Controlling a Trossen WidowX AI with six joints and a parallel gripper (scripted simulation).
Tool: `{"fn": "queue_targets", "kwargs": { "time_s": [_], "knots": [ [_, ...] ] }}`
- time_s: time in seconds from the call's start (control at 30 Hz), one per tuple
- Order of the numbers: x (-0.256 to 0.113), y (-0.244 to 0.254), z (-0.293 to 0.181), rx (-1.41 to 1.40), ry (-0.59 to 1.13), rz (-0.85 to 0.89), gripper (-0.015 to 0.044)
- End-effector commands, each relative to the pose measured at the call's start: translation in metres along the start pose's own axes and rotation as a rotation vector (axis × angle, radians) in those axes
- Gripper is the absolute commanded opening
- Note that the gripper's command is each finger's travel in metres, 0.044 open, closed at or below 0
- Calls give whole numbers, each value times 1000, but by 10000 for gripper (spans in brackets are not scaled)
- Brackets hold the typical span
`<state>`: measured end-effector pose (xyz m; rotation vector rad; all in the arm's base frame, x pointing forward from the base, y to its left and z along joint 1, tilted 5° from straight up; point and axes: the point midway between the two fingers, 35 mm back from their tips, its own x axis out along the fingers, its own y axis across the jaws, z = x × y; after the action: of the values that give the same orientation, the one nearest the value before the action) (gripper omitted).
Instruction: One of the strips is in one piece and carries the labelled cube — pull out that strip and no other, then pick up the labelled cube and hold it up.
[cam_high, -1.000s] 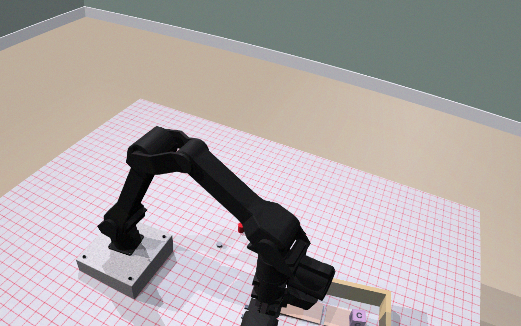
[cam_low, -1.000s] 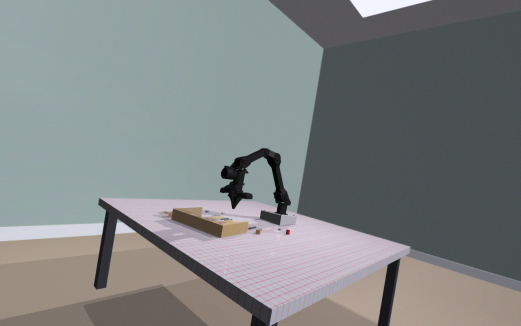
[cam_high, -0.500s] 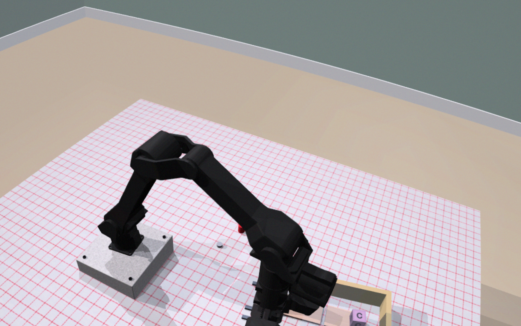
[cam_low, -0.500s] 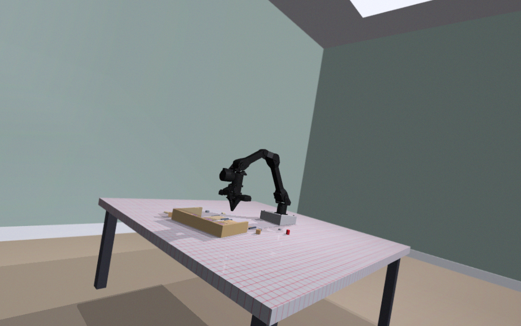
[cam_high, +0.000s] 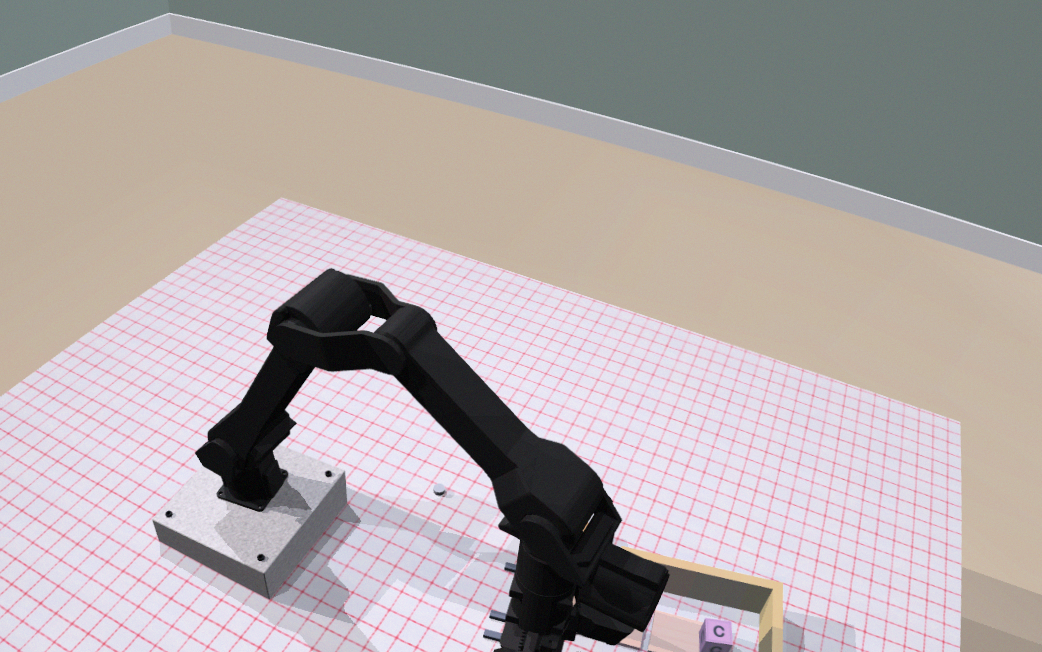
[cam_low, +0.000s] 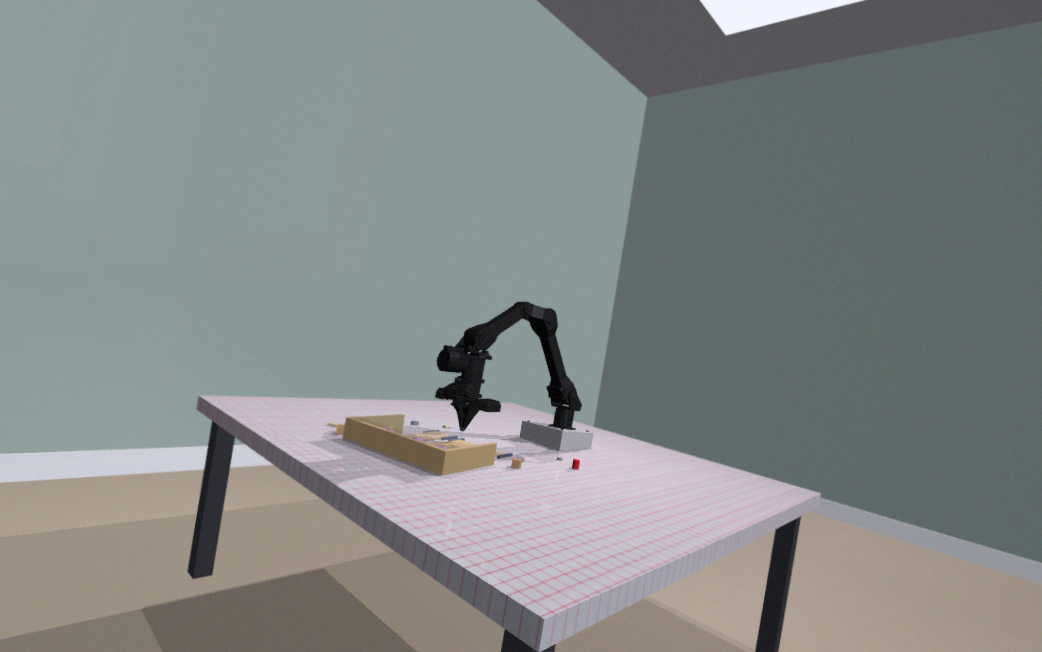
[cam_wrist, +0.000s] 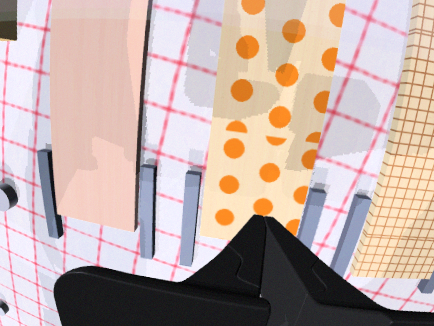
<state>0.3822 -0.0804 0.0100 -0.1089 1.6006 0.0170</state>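
My gripper (cam_wrist: 260, 225) (cam_low: 462, 427) is shut and empty, its tips over the near end of the orange-dotted strip (cam_wrist: 250, 165) in the wrist view. The dotted strip shows no open gap there, though its dots break along a line across it. The plain pink strip (cam_wrist: 95, 100) (cam_high: 676, 632) lies to the left in the wrist view; the top view shows a gap across it and a purple cube (cam_high: 716, 632) marked C at its far end. The grid-patterned strip (cam_wrist: 400, 200) is at the right. The far ends of the dotted and grid strips are out of the wrist view.
Blue-grey guide bars (cam_wrist: 148, 212) (cam_wrist: 191, 217) (cam_wrist: 351, 230) flank the strips' near ends. A wooden wall (cam_high: 706, 569) (cam_low: 395, 445) surrounds the far ends. A grey disc (cam_high: 439, 489) (cam_wrist: 7, 197), a small orange block (cam_low: 516, 463) and a red cylinder (cam_low: 575, 464) stand on the table.
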Motion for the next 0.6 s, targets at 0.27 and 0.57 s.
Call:
{"fn": "queue_targets", "kwargs": {
  "time_s": [0.27, 0.57],
  "knots": [
    [24, 1, -3, -7, 8, 7, 0],
    [33, 2, -5, -7, 8, 7, 0]
  ]
}}
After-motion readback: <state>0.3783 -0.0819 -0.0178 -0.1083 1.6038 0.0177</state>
